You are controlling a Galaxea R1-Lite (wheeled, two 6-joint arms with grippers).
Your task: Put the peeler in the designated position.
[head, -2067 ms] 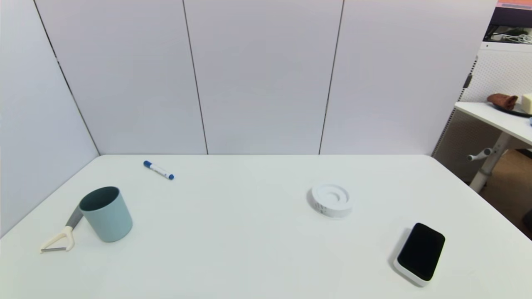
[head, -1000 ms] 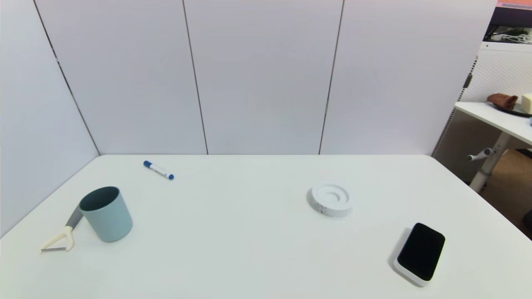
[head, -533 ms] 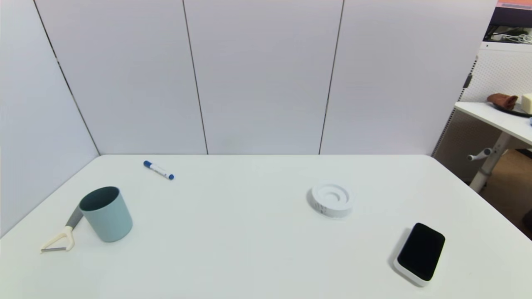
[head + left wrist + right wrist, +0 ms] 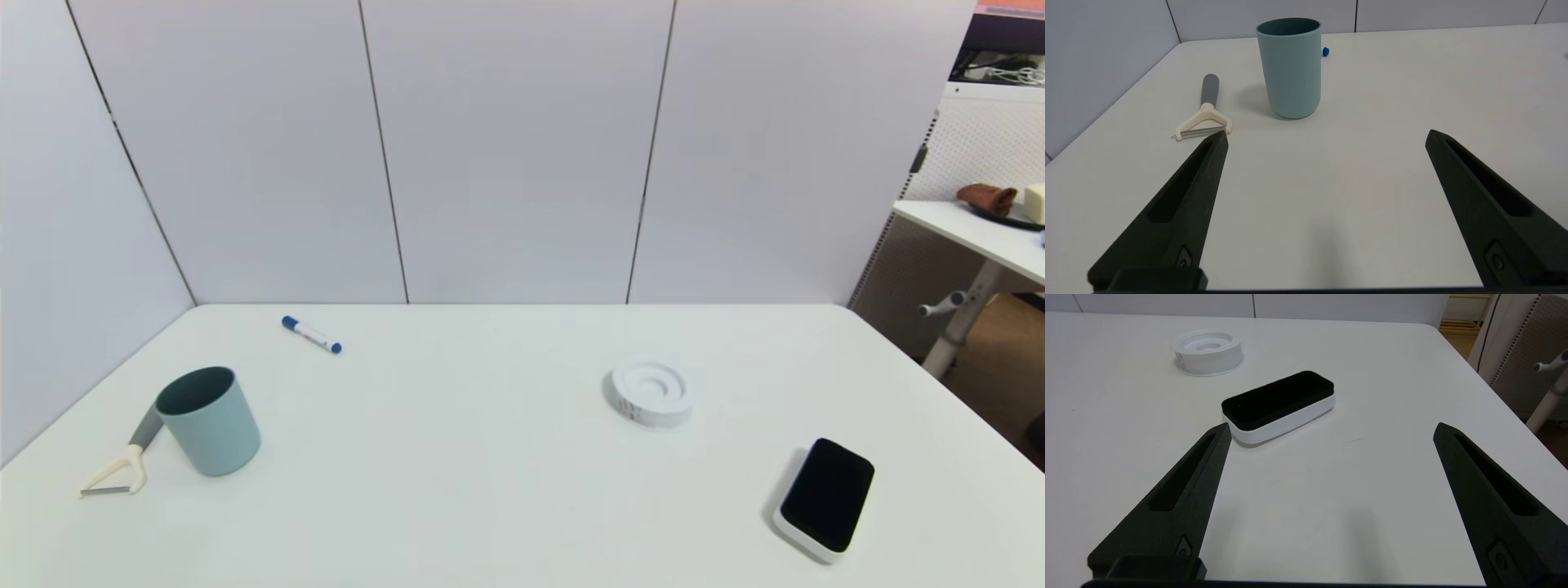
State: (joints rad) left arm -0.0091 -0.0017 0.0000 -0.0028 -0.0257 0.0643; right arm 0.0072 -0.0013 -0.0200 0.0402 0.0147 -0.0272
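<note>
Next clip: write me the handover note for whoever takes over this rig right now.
Left tool: open, empty, low over the table near its left front, facing the peeler.
Right tool: open, empty, parked on the right side, facing the black-topped eraser.
Peeler: flat on the table at the left edge, its grey handle running behind the teal cup. From the left wrist view, the two are apart.
Done: nothing; peeler untouched.
Left: grasp the peeler, carry it to its spot on bare tabletop, and release.
</note>
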